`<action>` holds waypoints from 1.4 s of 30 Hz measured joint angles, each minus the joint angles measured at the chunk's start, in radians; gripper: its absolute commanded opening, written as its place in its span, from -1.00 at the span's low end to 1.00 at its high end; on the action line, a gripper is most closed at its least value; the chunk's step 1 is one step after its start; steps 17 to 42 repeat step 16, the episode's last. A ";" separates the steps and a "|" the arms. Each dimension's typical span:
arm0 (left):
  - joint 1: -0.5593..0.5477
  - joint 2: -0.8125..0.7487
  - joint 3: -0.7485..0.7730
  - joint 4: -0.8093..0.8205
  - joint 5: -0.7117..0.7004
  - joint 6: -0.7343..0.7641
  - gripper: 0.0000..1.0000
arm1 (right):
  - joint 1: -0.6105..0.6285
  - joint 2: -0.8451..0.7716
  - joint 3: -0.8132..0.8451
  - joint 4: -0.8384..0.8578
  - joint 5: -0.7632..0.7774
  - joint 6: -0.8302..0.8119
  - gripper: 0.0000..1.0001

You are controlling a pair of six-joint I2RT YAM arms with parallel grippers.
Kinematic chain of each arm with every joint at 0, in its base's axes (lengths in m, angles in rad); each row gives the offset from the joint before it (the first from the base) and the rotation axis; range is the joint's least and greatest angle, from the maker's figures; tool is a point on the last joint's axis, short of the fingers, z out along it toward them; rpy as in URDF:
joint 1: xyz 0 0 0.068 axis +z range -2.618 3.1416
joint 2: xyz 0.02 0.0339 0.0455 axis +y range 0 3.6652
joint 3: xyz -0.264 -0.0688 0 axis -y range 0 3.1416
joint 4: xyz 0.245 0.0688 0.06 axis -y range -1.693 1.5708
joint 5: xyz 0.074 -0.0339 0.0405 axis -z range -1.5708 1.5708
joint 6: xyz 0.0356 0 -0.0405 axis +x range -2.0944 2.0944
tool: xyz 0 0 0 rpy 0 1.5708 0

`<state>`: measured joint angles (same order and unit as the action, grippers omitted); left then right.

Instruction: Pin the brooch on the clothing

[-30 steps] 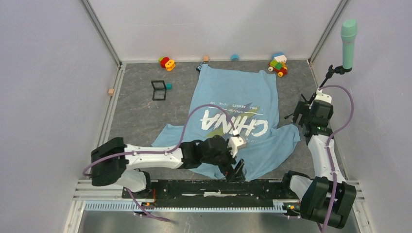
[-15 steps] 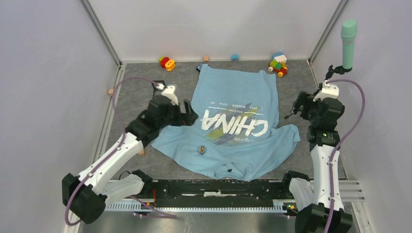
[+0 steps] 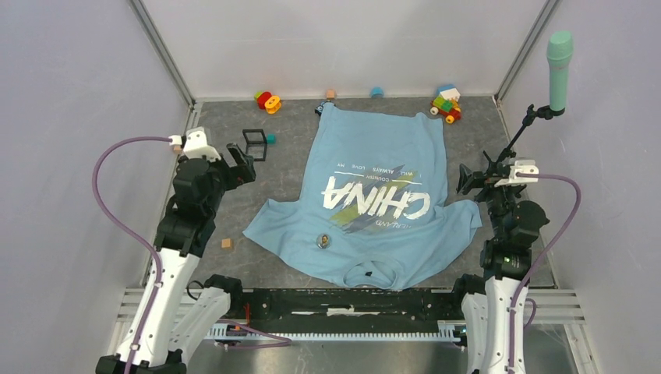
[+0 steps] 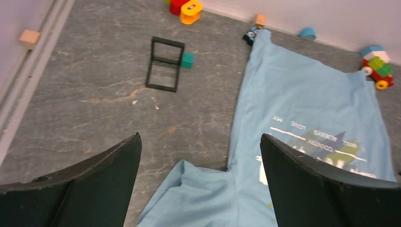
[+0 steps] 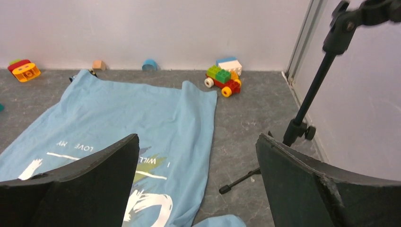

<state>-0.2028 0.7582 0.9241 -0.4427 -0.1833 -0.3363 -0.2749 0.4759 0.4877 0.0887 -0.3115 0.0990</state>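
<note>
The light blue T-shirt (image 3: 374, 195) with white "CHINA" print lies flat mid-table; it also shows in the left wrist view (image 4: 302, 109) and the right wrist view (image 5: 118, 118). The brooch (image 3: 323, 241), a tiny round metallic disc, rests on the shirt's near left part, below the print. My left gripper (image 3: 242, 165) is raised at the left, well off the shirt, open and empty (image 4: 198, 142). My right gripper (image 3: 468, 181) is raised by the shirt's right sleeve, open and empty (image 5: 196, 142). The brooch is out of both wrist views.
A black square frame box (image 3: 253, 144) with a teal block (image 3: 270, 139) stands left of the shirt. Toy blocks (image 3: 267, 100) and a toy truck (image 3: 446, 104) line the back wall. A microphone stand (image 3: 538, 113) stands at the right. A small wooden cube (image 3: 227, 243) lies near left.
My left arm has let go of the brooch on the shirt's near part, then swung up and back to the left. My right arm has risen a little.
</note>
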 measured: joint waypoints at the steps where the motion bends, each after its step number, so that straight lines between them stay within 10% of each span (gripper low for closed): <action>1: 0.001 -0.014 -0.018 0.005 -0.014 0.008 1.00 | 0.000 -0.005 -0.019 0.009 0.000 0.000 0.96; 42: 0.005 -0.061 -0.077 0.026 -0.102 0.040 1.00 | 0.000 -0.030 -0.135 0.054 0.015 0.000 0.96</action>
